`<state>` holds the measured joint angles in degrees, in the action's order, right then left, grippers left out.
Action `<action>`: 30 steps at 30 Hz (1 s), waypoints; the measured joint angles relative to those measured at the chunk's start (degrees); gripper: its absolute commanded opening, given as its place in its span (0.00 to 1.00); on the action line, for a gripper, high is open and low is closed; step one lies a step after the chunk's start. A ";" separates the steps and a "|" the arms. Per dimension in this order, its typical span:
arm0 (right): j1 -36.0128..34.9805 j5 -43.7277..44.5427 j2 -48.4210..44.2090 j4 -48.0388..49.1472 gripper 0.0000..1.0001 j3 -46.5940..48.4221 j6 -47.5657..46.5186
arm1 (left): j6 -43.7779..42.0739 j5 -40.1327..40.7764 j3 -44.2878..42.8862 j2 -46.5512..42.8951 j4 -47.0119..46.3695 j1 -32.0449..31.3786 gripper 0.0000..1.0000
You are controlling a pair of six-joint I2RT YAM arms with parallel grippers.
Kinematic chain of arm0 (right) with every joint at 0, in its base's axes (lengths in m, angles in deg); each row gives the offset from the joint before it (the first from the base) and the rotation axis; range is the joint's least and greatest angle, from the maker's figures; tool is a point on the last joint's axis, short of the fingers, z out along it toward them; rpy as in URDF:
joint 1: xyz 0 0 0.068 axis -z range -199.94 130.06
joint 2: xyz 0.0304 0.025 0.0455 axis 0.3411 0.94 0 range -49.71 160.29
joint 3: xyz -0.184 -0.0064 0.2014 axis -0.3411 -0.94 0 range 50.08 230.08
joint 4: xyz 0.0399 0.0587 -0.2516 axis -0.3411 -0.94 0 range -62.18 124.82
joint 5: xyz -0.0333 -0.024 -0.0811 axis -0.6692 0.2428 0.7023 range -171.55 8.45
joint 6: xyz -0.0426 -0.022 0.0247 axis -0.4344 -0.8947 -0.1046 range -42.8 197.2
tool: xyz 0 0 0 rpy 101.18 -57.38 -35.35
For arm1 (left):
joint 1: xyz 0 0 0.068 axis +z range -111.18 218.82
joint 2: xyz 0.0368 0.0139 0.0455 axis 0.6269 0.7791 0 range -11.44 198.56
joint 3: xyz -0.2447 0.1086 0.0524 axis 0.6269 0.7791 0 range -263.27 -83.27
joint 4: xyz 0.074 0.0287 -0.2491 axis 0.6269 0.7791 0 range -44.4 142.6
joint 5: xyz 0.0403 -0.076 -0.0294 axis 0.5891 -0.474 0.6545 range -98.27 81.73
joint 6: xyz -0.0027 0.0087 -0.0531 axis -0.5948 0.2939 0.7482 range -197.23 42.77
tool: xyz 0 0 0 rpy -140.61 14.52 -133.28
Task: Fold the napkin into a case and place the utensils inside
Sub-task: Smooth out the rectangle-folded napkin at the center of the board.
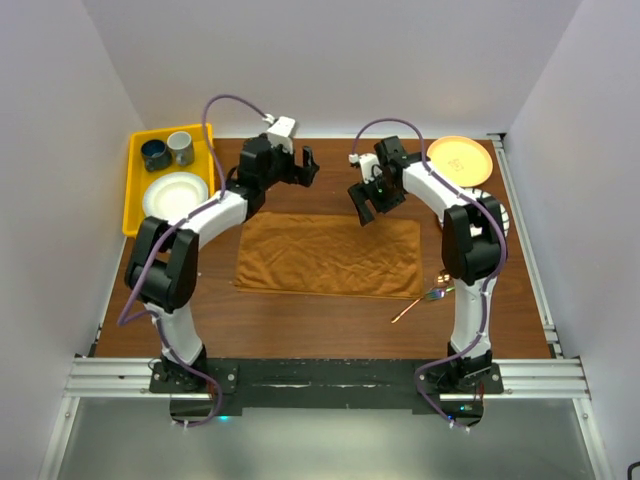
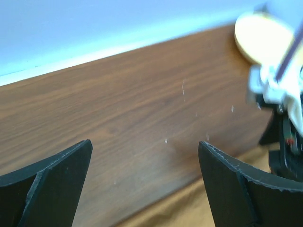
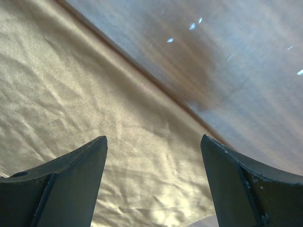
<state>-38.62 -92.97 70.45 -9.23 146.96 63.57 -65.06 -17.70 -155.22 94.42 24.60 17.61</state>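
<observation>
Both my pairs of jaws stand apart, holding nothing. The napkin (image 1: 330, 255) lies flat as a wide rectangle, right beneath my right gripper (image 3: 154, 151) and just nearward of my left gripper (image 1: 303, 165). I judge it needs more folds to make a narrow pocket. The utensils (image 1: 432, 296) lie on the table (image 1: 300, 320), well nearward of my right jaws and not yet tucked in. A tray (image 1: 133, 190) sits left of my left jaws and a plate (image 1: 460, 160) right of my right. Neither blocks the cloth.

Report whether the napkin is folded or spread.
Spread flat: the napkin lies as a wide rectangle on the table; any fold underneath, cannot tell.
</observation>
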 measured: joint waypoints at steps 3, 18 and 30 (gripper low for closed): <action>0.00 0.52 -0.07 -0.09 0.79 0.61 -0.90 | -8.61 -0.46 -1.84 -3.02 11.69 -1.60 1.00; 0.15 3.96 -3.06 -4.87 0.57 -0.94 -4.44 | -43.39 -10.60 2.29 -16.41 51.28 6.21 0.38; -2.40 -1.64 -6.38 -6.67 0.44 -10.32 -6.60 | -66.60 -15.28 14.80 -19.39 69.94 18.21 0.45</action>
<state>-41.02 -94.61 64.07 -15.90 136.65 56.97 -131.66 -32.98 -140.42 75.04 94.54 35.82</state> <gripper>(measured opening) 0.491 0.444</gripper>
